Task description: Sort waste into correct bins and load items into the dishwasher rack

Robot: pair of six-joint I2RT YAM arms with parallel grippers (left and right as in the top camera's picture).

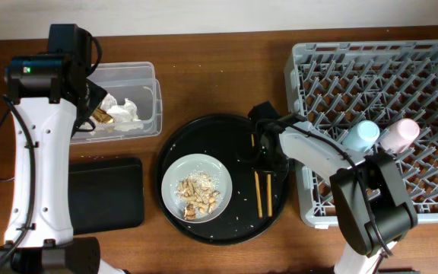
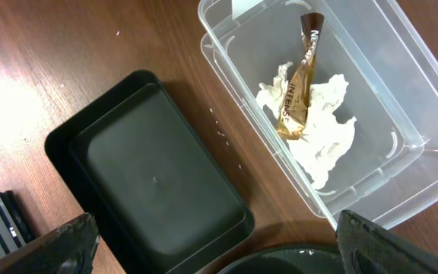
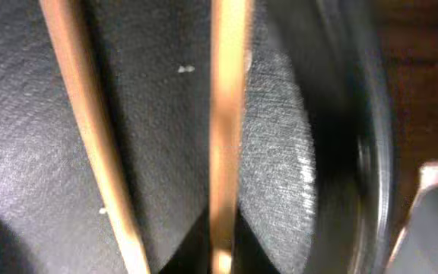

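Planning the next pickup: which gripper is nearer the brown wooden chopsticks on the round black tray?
Right. The right gripper is directly over the brown wooden chopsticks, shut on one; the left gripper hangs far off, above the clear plastic rectangular tub.

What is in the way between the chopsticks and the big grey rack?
Nothing loose. The chopsticks lie on the round black tray, with the right gripper closed on one. Only the tray's low rim and the near wall of the rack sit between them and the pegs.

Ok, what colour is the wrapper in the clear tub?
The wrapper is shiny brown-gold with white lettering; clearest in left wrist.
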